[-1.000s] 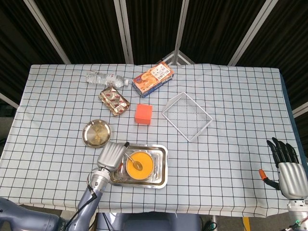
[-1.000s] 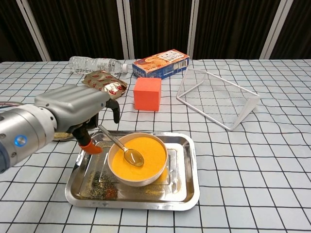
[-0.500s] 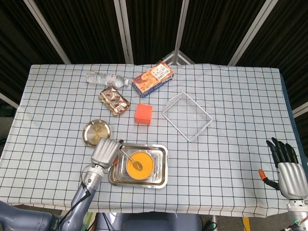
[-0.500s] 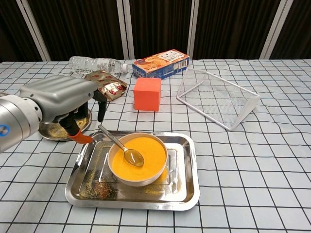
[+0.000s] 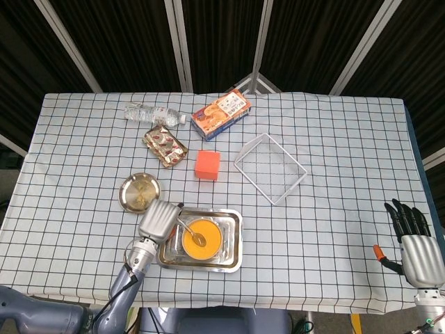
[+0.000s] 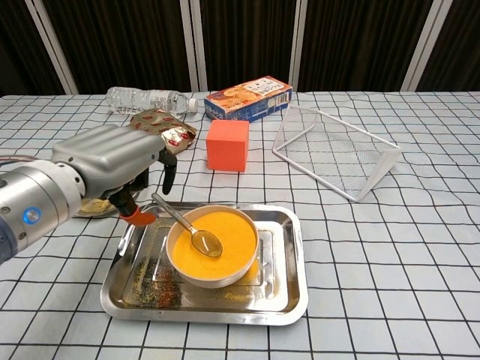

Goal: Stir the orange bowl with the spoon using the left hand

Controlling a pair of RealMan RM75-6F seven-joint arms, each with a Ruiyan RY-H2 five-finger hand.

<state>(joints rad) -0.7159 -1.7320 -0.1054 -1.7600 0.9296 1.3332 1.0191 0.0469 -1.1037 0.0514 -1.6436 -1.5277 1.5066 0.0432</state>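
Since half a second ago our left hand [image 6: 112, 161] has drifted back toward the spoon [image 6: 187, 227], closing some of the gap it had opened. We judge we are in the approach: the spoon is not yet held, and the stir has not begun.

Going down in size, the checked table [image 5: 334, 139] leaves open room to the right of the steel tray [image 6: 289, 296]. The orange bowl [image 6: 225, 240] sits in that tray, the spoon resting in it with its handle leaning out toward our left hand. The fingers hang down apart just beside the handle, holding nothing.

Next we must pinch the handle without knocking the tray's near edge. Our right hand [image 5: 416, 245] rests well apart at the table's right edge, fingers extended and apart, empty.
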